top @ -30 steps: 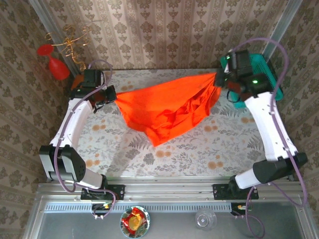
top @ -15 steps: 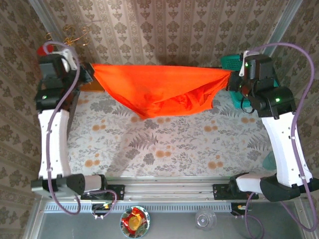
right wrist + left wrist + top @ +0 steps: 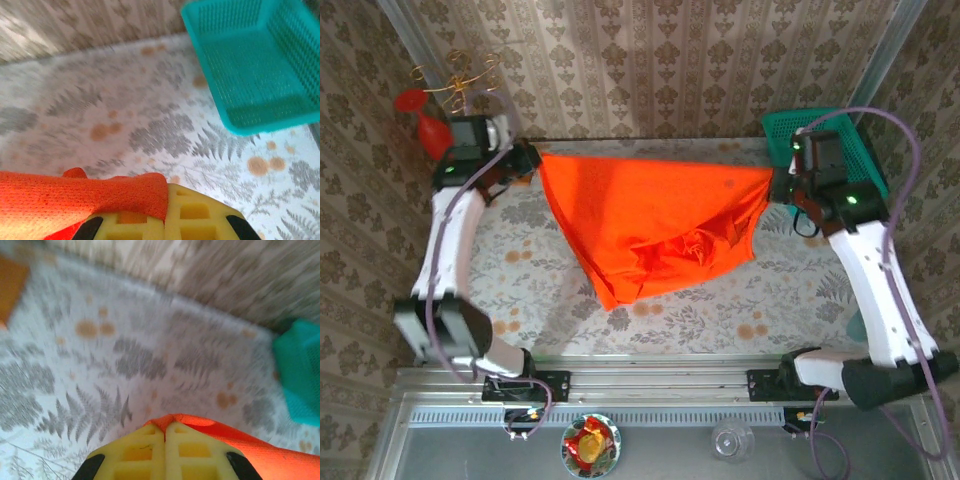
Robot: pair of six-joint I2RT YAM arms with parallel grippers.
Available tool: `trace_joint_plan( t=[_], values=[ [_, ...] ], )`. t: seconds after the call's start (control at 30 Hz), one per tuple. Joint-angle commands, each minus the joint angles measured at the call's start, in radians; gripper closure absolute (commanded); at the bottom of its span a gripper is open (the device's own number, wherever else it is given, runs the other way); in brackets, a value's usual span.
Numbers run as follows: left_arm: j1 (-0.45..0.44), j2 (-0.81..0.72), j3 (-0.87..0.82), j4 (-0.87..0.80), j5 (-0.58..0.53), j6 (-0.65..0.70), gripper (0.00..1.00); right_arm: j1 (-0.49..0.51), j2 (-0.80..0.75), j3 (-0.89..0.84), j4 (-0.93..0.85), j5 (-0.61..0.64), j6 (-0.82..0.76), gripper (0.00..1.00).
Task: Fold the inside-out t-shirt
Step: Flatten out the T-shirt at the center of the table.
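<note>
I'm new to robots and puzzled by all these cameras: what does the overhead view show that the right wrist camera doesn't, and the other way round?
Overhead: the whole t-shirt stretched between the left gripper and right gripper, plus a red ornament by the wall. Right wrist: its yellow fingers shut on an edge of the cloth, weave visible. Both: the t-shirt, the teal basket and the floral table.

Orange-red t-shirt (image 3: 650, 225), teal mesh basket (image 3: 265, 117), grey fern-print table (image 3: 770, 290) with orange flowers, yellow fingers (image 3: 135, 452)

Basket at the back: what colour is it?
The basket is teal, clearest in the right wrist view.
</note>
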State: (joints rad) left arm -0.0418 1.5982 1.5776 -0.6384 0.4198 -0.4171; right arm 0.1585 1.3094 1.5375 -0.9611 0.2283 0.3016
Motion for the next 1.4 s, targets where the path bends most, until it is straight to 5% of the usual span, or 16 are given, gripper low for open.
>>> trace_joint_plan(
  t=[0.0, 0.07, 0.17, 0.3, 0.67, 1.03, 1.37],
  values=[
    [-0.046, 0.160, 0.083, 0.030, 0.028, 0.029, 1.00, -0.047, 0.110, -0.065, 0.034, 0.015, 0.038, 1.00],
    [-0.075, 0.268, 0.185, 0.005, 0.045, 0.036, 0.98, -0.068, 0.154, -0.081, 0.034, 0.049, 0.049, 1.00],
    [-0.118, 0.333, 0.293, -0.079, 0.007, 0.058, 0.79, -0.099, 0.192, -0.103, 0.023, 0.079, 0.060, 1.00],
    [-0.172, 0.265, 0.233, -0.141, -0.146, 0.082, 0.64, -0.106, 0.172, -0.133, 0.015, 0.056, 0.071, 0.77],
    [-0.476, 0.088, -0.102, -0.235, -0.522, -0.091, 0.63, -0.064, 0.103, -0.226, 0.020, -0.044, 0.107, 0.63],
    [-0.718, 0.292, -0.097, -0.313, -0.600, -0.327, 0.61, -0.045, 0.090, -0.317, 0.075, -0.154, 0.095, 0.64],
    [-0.747, 0.389, -0.099, -0.352, -0.625, -0.317, 0.58, 0.087, 0.158, -0.356, 0.166, -0.414, 0.116, 0.59]
  ],
)
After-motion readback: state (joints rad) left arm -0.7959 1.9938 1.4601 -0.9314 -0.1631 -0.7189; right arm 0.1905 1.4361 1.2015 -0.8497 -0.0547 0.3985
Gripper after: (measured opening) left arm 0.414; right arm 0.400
